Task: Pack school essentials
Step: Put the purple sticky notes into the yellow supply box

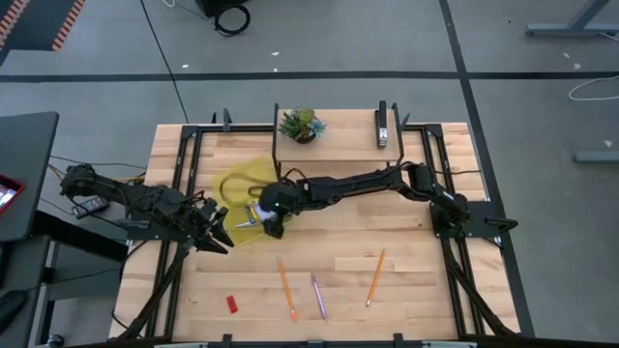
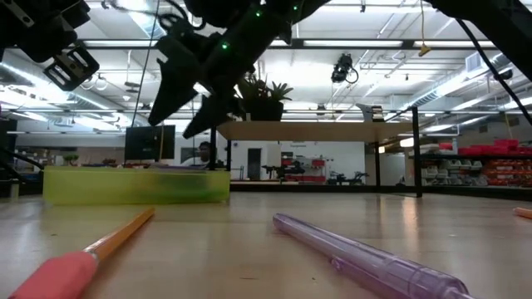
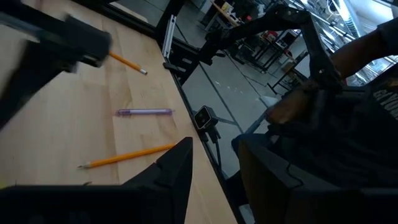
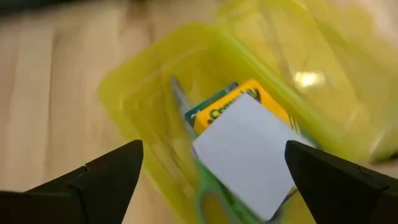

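Above, right gripper [image 4: 211,174] hangs unclenched over yellow box [image 4: 134,93] holding notepad [image 4: 249,152], crayon box [image 4: 227,109]; left gripper [image 1: 218,230], at the box's 8 o'clock, fingers spread.

A translucent yellow-green plastic box [image 4: 143,93] holds a pale blue square notepad [image 4: 249,152], a yellow and green crayon box [image 4: 227,106] and green-handled scissors [image 4: 208,193]. On the light wooden worktop [image 1: 416,251] lie two orange pencils [image 1: 287,287], a translucent purple pen [image 1: 317,296] and a small red eraser [image 1: 232,304]. Both arms are black.
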Motion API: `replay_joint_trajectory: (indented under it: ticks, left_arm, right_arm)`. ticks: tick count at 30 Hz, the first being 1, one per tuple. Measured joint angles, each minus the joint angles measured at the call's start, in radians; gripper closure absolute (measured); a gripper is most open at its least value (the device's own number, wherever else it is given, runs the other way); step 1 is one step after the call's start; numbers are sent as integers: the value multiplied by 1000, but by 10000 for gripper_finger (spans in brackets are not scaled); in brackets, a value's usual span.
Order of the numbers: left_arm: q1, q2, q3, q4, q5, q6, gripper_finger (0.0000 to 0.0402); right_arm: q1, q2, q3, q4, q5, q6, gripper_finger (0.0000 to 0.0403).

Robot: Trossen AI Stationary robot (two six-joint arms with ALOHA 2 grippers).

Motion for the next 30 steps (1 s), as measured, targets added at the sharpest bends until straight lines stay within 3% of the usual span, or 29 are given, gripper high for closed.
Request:
replay_joint_trajectory:
  ticks: [4,7,30]
  left_arm:
    - [0,0,0,-7,0,0,264]
    - [0,0,0,-13,0,0,267]
    - [0,0,0,-24,0,-1,269]
  right_arm:
    - [26,0,0,-16,30,-276,4]
    - [35,0,-12,-9,88,-388,4]
    - [2,0,-132,54,252,-376,4]
